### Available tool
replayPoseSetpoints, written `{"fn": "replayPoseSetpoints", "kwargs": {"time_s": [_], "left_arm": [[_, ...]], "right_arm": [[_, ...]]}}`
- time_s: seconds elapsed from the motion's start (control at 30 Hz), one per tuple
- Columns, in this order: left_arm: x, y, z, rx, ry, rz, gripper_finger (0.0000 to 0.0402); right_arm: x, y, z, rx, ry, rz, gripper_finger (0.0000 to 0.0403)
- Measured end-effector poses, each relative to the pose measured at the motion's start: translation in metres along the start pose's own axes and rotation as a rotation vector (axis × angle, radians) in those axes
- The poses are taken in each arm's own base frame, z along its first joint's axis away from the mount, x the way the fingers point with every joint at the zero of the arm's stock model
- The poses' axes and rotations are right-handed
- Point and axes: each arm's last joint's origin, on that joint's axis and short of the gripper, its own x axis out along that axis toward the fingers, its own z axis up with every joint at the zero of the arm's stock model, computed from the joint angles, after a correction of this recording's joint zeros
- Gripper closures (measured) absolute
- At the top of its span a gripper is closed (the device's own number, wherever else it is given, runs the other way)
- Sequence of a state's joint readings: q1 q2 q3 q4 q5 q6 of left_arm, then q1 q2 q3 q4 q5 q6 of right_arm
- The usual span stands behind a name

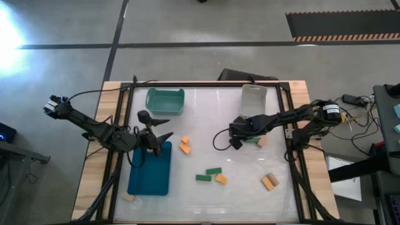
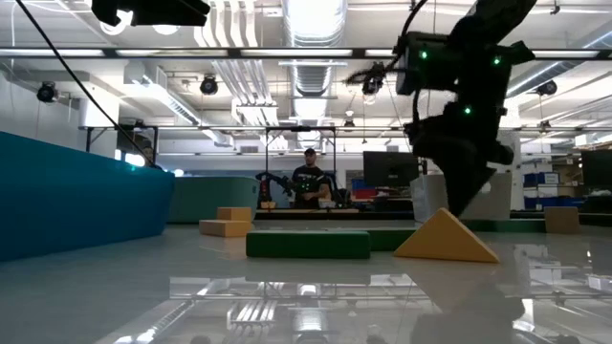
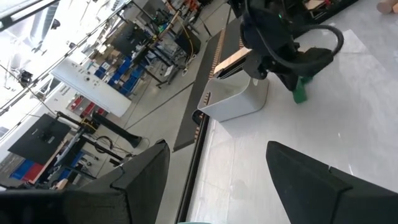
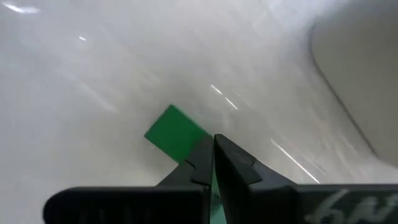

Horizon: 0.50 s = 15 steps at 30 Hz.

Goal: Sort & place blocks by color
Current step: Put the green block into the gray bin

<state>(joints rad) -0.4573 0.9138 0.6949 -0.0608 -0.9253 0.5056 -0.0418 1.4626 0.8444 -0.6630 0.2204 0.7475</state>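
My right gripper (image 1: 239, 142) (image 4: 214, 138) is shut, slanting down over a green block (image 4: 176, 132) (image 1: 250, 140) that lies flat on the white table. A tan block (image 1: 261, 142) sits just to the right of the green one. More blocks lie flat on the table: orange ones (image 1: 185, 145), two green ones (image 1: 214, 170) (image 1: 202, 178), an orange one (image 1: 220, 179), an orange-and-tan pair (image 1: 270, 182) and a tan one (image 1: 128, 197). My left gripper (image 1: 154, 134) (image 3: 217, 152) hangs open above the far end of the blue bin (image 1: 150, 170), with nothing in it. My right gripper's shut fingertips (image 4: 202, 155) come from above at a slant, over one edge of the green block (image 4: 193, 146). Nothing is between the fingers. I cannot tell whether they touch the block, which lies flat on the table.
A teal bin (image 1: 165, 100) stands at the far left of the white surface. A light grey bin (image 1: 253, 100) stands at the far right, just beyond my right arm. A black frame (image 1: 291, 134) edges the table. A person (image 2: 308, 182) sits far off in the room.
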Motion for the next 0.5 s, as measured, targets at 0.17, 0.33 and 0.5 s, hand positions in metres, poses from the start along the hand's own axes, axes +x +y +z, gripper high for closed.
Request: {"fn": "replayPoseSetpoints", "kwargs": {"time_s": [0.17, 0.33, 0.5], "left_arm": [[0.0, 0.0, 0.0, 0.0, 0.0, 0.0, 0.015], [0.0, 0.0, 0.0, 0.0, 0.0, 0.0, 0.015], [0.0, 0.0, 0.0, 0.0, 0.0, 0.0, 0.015]], "right_arm": [[-0.016, -0.003, 0.002, -0.073, -0.02, 0.091, 0.0394], [-0.027, -0.003, 0.0, -0.369, -0.019, 0.193, 0.0369], [-0.025, -0.002, 0.0, -0.647, -0.048, 0.179, 0.0304]]}}
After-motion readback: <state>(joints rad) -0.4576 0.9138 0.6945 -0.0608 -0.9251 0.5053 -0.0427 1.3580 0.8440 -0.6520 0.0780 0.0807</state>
